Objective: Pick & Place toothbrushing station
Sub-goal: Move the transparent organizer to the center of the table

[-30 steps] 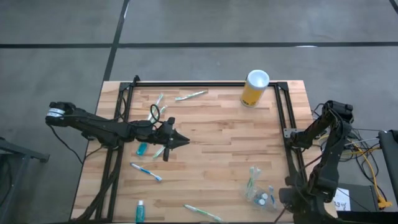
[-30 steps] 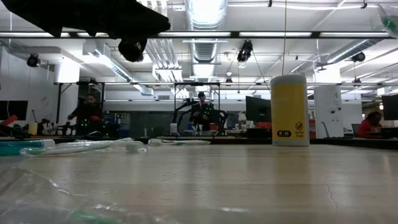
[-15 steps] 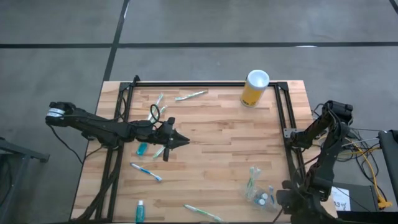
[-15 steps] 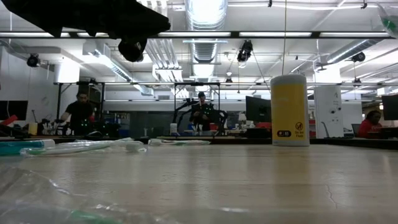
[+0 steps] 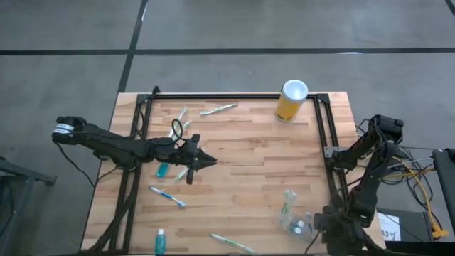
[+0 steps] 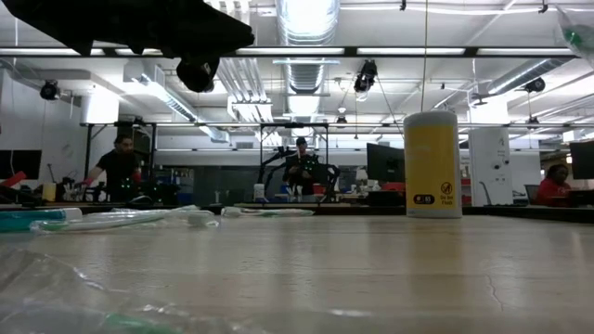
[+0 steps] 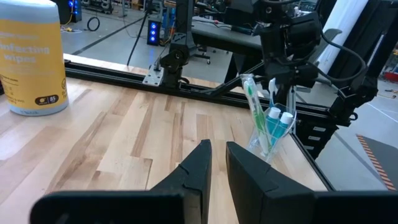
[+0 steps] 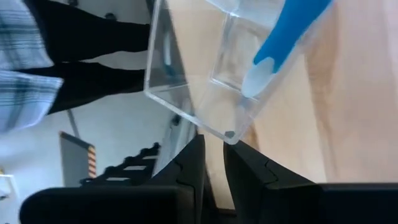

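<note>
A small clear cup [image 7: 268, 135] holding white-green toothbrushes [image 7: 251, 99] and teal white-capped tubes [image 7: 278, 121] hangs tilted at the table's near right corner [image 5: 293, 215]. My right gripper [image 7: 281, 88] is shut on it from above [image 8: 214, 149]. My left gripper [image 5: 212, 163] hovers level over the table's middle, shut with nothing between its fingers [image 7: 218, 158]. More toothbrushes [image 5: 167, 195] [image 5: 217, 109] [image 5: 232, 243] and teal tubes [image 5: 162, 170] [image 5: 160, 240] lie flat on the wood. My right gripper pinches the cup's clear wall [image 8: 219, 127] between its two fingers, beside a blue-handled brush inside. The fingers slant down from above at the cup's top. The cup hangs tilted below them; in the low view its edge [image 6: 575, 28] shows high above the tabletop.
A tall yellow cylinder with a white top [image 5: 291, 100] stands at the far right. A black frame rail [image 5: 321, 128] runs along the table's right and far edges. A black loop of cable is on the left arm. People stand in the room beyond the table.
My right gripper has sunk a little with the cup and rolled slightly; the cup stays tilted in its hold.
</note>
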You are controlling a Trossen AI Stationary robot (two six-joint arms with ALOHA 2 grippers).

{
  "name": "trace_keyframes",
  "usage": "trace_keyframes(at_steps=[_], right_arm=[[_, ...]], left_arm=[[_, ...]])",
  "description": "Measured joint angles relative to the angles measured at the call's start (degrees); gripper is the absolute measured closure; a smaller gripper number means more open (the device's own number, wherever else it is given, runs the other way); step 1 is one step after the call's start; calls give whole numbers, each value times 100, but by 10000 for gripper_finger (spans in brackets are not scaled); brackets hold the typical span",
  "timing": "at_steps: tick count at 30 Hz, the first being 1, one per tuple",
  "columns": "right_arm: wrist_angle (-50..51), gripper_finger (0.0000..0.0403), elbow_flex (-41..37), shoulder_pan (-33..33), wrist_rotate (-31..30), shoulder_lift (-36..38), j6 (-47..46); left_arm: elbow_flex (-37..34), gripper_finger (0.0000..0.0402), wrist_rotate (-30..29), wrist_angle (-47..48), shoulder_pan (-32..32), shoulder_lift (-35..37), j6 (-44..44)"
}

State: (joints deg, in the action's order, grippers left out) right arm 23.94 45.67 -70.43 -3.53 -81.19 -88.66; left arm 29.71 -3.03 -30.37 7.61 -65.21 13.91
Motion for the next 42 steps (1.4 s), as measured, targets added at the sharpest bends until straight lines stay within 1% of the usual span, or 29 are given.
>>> trace_keyframes(at_steps=[4,12,18,25,33,38,42], right_arm=[[-242,346,-83,193,-93,0,89],[-243,346,-92,795,-113,0,1241],[-234,346,-140,1194,-85,0,1764],[-243,346,-275,1745,235,-2,2097],[-394,346,-288,2510,270,-2,2622],[-450,346,-288,3040,529,-2,2967],[-625,346,-288,3473,554,-2,3298]], left_arm=[[0,348,0,0,-1,0,0],[0,348,0,0,-1,0,0],[0,348,0,0,-1,0,0],[0,348,0,1,-1,0,0],[0,348,0,0,-1,0,0],[0,348,0,2,-1,0,0],[-1,348,0,0,0,0,0]])
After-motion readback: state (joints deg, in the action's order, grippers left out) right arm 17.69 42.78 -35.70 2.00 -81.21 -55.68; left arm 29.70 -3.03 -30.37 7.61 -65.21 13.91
